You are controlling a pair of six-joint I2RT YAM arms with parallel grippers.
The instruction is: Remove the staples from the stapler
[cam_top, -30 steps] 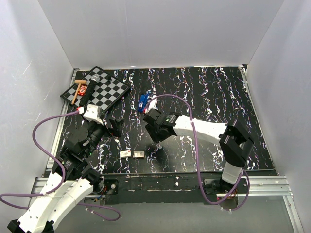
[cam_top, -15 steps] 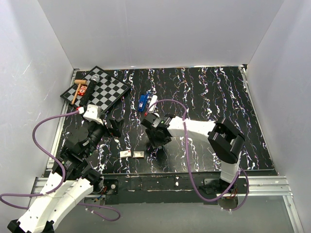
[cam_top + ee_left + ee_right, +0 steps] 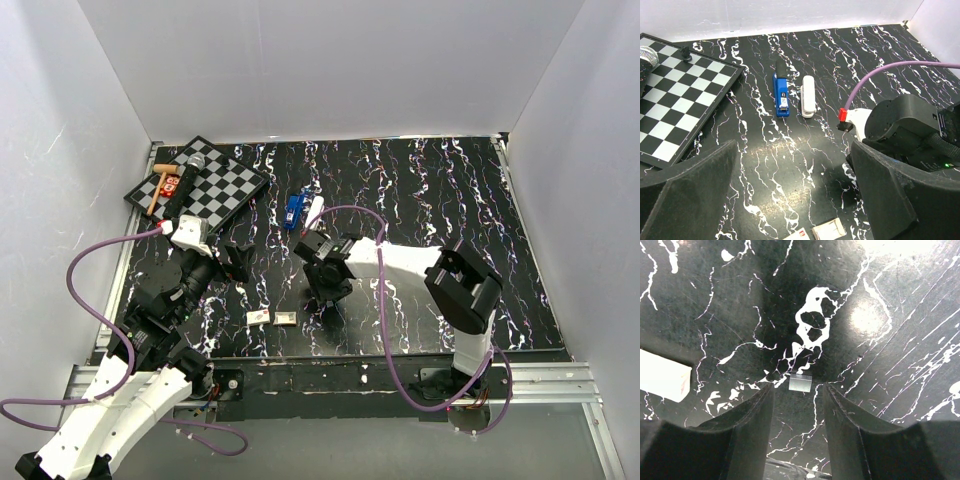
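A short silvery strip of staples [image 3: 800, 382] lies flat on the black marbled table, just ahead of the gap between my right fingertips. My right gripper [image 3: 798, 387] points down over it, open, its jaws wider than the strip and not touching it. From above, the strip shows just at the right gripper's fingertips. The blue stapler [image 3: 293, 209] [image 3: 781, 92] lies farther back beside a white elongated part [image 3: 314, 211] [image 3: 808, 96]. My left gripper [image 3: 792, 150] [image 3: 238, 262] hovers wide open with nothing between its fingers.
Two small tan-and-white boxes [image 3: 259, 317] [image 3: 285, 319] lie near the front edge; one box [image 3: 662, 382] shows left of my right fingers. A chessboard [image 3: 200, 184] with a microphone [image 3: 195, 160] and a wooden mallet [image 3: 158, 185] sits back left. White walls enclose the table.
My right arm has folded in towards the left and its gripper has settled lower over the table, jaws slightly narrower. The left arm has not moved.
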